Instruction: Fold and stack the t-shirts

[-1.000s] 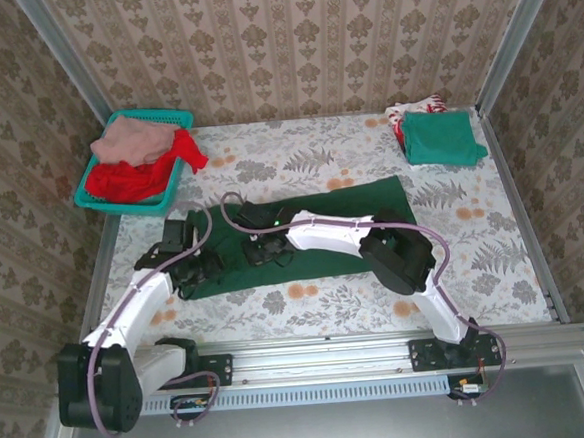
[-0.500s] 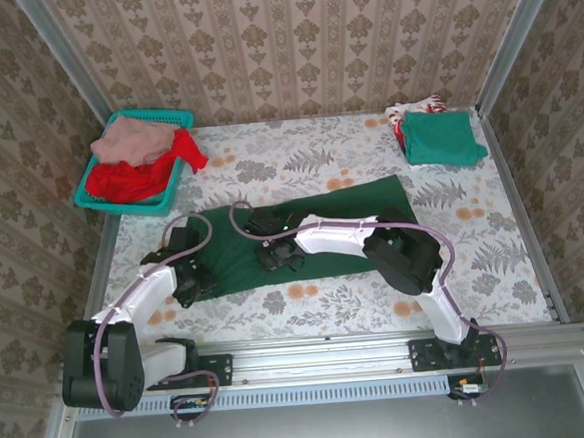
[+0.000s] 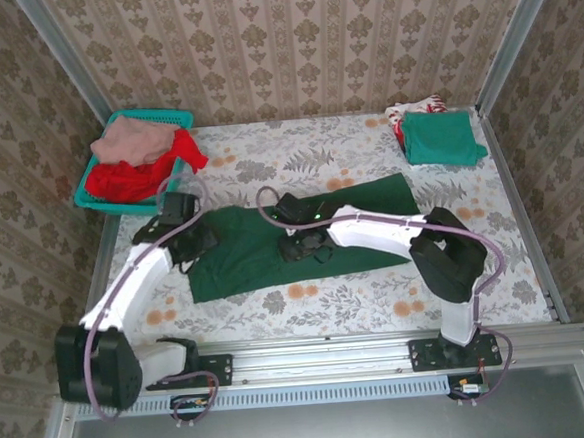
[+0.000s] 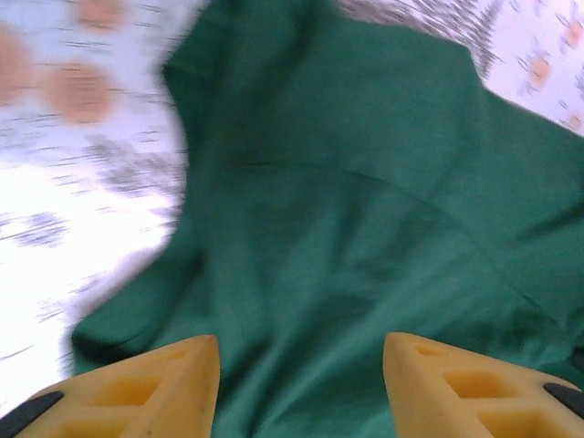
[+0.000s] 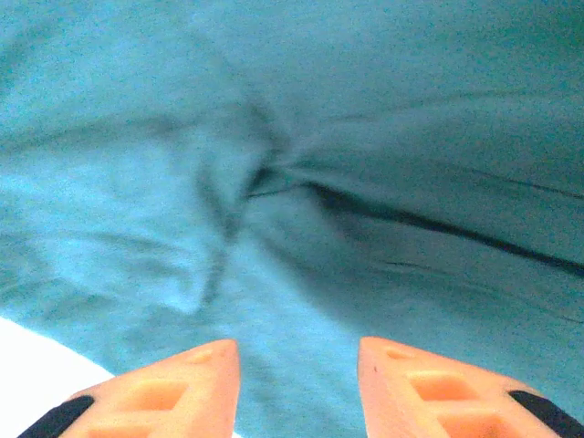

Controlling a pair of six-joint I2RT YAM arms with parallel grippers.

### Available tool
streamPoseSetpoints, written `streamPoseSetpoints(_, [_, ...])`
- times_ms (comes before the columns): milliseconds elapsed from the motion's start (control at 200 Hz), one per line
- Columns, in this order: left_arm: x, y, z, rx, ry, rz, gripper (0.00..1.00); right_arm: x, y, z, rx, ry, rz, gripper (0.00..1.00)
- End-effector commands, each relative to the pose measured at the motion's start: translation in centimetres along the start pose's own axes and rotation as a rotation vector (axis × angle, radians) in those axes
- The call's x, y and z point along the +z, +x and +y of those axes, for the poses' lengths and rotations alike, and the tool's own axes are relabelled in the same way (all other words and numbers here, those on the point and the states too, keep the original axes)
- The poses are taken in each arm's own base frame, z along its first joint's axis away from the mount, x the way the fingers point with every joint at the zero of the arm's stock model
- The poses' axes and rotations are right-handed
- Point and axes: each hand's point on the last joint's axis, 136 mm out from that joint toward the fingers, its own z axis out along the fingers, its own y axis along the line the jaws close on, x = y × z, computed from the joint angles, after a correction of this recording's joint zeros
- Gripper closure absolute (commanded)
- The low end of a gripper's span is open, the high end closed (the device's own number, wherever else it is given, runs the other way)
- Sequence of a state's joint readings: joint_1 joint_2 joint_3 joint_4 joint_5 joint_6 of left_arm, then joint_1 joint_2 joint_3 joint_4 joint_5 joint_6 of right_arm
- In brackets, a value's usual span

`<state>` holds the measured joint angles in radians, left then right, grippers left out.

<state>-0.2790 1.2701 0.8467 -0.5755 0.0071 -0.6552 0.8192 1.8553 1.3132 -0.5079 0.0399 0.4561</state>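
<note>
Observed dark green t-shirt [image 3: 265,256] spread flat mid-table [image 3: 378,298], toward near edge. Found left gripper [image 4: 301,351] parted over its left end, grasping nothing. Found right gripper [image 5: 297,351] parted over its middle, likewise empty. Noted teal-green t-shirt [image 3: 442,136] folded at far right corner.

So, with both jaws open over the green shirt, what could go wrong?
1. The large dark green cloth t-shirt has a puckered crease just ahead of the right jaws; folding now may trap it.
2. The left jaws hover near the shirt's edge, so a pinch could catch too little cloth.
3. The red cloth shirt hangs over the teal plastic mesh basket's rim, close to the left arm; it might snag.
</note>
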Motion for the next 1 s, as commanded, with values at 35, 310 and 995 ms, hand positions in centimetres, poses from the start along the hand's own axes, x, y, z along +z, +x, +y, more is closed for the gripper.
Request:
streamPoseSetpoints(35, [6.3, 1.4, -3.2, 0.028, 0.050, 0.146, 0.55, 0.9, 2.7, -7.7, 0.110, 0.207, 0.058, 0.58])
streamPoseSetpoints(310, [13.9, 0.7, -4.8, 0.053, -0.008, 0.238, 0.58, 2.1, 8.0, -8.9, 0.233, 0.215, 0.150, 0.55])
streamPoseSetpoints(995, [15.4, -11.9, -14.9, 0.113, 0.102, 0.079, 0.45, -3.0, 3.8, -12.4, 0.304, 0.262, 0.008, 0.47])
